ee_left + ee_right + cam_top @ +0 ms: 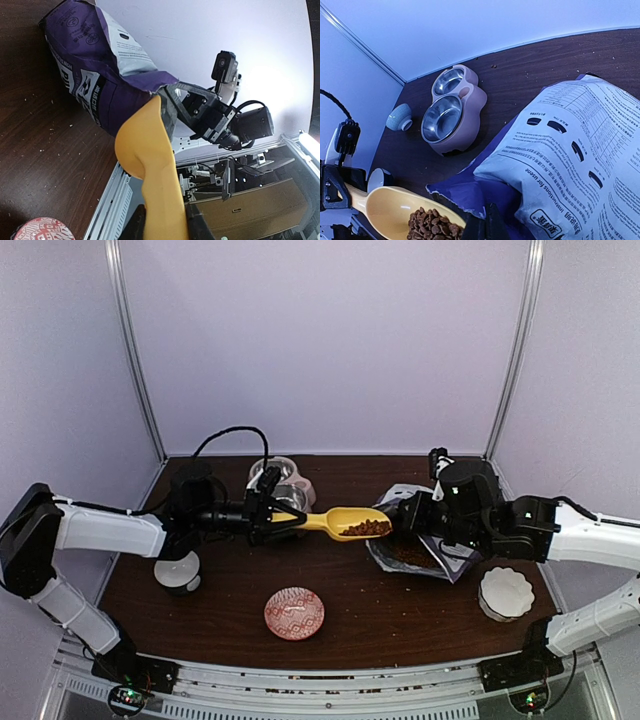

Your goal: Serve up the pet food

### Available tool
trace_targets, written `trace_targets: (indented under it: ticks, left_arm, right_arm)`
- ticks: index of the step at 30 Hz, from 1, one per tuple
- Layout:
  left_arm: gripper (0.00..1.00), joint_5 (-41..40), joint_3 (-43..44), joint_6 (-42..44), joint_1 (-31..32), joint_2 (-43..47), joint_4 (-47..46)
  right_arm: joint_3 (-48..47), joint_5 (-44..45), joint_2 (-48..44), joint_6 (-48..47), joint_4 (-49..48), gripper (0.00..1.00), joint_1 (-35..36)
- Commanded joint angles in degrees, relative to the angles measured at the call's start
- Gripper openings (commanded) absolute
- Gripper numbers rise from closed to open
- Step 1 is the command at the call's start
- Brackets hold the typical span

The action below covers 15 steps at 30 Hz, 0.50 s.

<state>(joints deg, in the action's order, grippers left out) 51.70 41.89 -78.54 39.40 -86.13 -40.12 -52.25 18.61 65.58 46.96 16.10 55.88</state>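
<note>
– Yellow plastic is what the left gripper (268, 521) has hold of: the scoop (335, 522). Its handle is pinched tight between the fingers (200, 227), and its bowl points away from them.
– What lies around that gripper?
– A pink twin-bowl feeder (285, 480) is just beyond it. A red patterned dish (294, 612) sits on the table (230, 610) on its near side, towards the bases.
– And the pet food (368, 528)?
– It is a brown heap of kibble in the scoop's far end, well ahead of the left fingertips and just in front of the right gripper (403, 512). More shows inside the purple bag (570, 150).
– What about the right one?
– Its fingers are drawn together on the bag's open rim, and the bag slumps below them. A white bowl (505, 592) stands on its near side, beside the arm.
</note>
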Motion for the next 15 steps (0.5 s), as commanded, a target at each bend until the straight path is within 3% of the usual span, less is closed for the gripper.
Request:
trace_targets:
  ticks: [1,15]
  left_arm:
    - [0.0,0.68,-0.64,-2.24,-0.46,1.66,-6.28]
    - [0.0,0.69,-0.79,-8.33,-0.27,0.39,-15.57]
  right_arm:
    - [-2.26,2.93,-2.13,1.2,-2.57,0.0,-0.2]
    - [-2.51,3.15,-2.18,1.2,-2.15,0.0,-0.24]
